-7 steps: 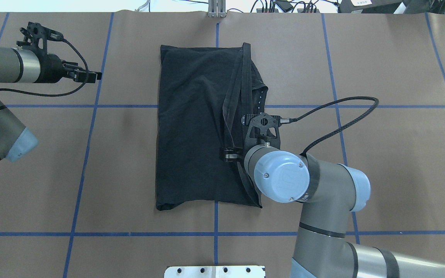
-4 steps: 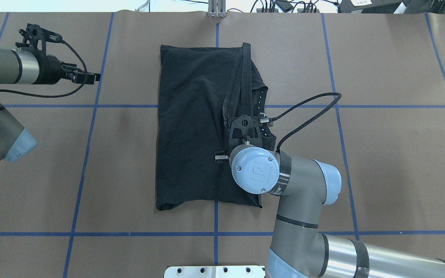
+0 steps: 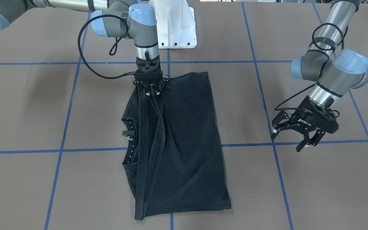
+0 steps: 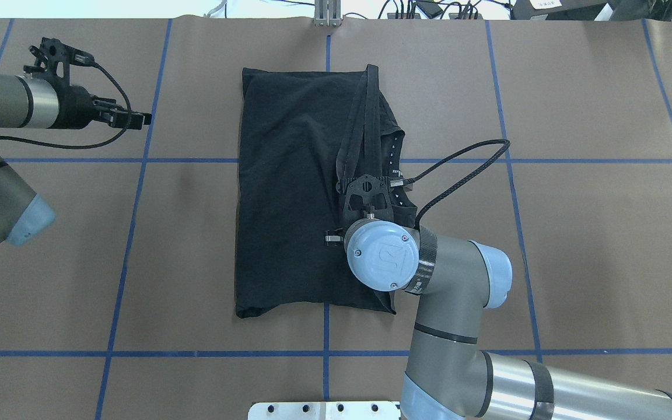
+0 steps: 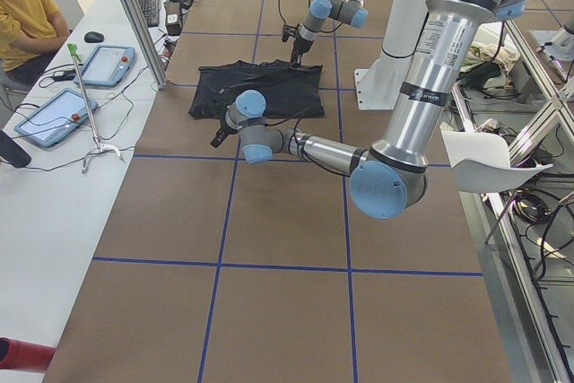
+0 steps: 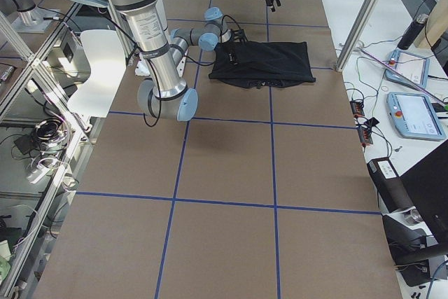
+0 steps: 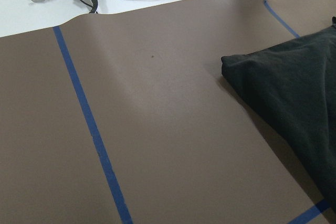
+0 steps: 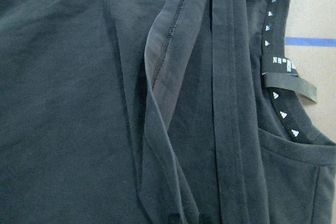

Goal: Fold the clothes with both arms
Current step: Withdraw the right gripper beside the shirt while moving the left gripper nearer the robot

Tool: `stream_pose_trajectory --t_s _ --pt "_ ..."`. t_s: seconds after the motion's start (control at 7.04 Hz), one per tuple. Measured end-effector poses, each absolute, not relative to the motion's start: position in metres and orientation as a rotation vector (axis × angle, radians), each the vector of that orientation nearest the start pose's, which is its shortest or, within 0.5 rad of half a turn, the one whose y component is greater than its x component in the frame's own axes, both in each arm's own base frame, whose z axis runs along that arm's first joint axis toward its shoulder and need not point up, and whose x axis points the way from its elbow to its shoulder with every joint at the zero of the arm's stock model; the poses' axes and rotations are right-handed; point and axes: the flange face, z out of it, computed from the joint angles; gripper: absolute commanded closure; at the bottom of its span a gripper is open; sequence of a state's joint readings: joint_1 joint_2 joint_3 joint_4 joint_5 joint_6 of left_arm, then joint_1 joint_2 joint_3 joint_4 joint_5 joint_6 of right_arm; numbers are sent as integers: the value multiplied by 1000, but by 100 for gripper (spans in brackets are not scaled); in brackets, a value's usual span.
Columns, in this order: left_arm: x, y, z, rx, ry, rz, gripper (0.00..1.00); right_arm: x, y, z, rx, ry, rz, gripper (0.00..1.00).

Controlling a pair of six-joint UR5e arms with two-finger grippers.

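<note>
Right gripper (image 3: 150, 91) grasps the T-shirt (image 3: 187, 143) hem and should carry it low and flat; left gripper (image 3: 287, 143) hangs released

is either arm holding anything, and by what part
The right gripper pinches the black T-shirt by the bunched hemmed edges of its folded-over side. The left gripper is open, holding nothing.

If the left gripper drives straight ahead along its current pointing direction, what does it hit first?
Probably the bare brown table cover, short of the T-shirt. The open left gripper aims at the shirt's side edge but tilts down; its wrist view centres on bare cover. Depth is unclear.
</note>
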State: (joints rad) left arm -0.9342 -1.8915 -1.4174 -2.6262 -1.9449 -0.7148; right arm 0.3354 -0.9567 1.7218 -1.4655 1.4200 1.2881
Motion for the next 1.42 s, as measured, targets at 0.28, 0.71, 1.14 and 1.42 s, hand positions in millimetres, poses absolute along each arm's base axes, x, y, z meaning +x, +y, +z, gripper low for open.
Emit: stream_pose_trajectory --t_s 0.28,0.71,1.14,1.42 --pt "303 -573 440 735 1008 161 0 -574 -360 222 380 -804 108 100" --pt "303 -572 440 736 1009 162 0 -527 -349 260 358 -797 115 100" --pt "303 -572 440 736 1009 162 0 -511 -332 304 336 -740 108 1" --pt "303 -571 439 730 1018 169 0 -512 -333 303 342 -740 122 0"
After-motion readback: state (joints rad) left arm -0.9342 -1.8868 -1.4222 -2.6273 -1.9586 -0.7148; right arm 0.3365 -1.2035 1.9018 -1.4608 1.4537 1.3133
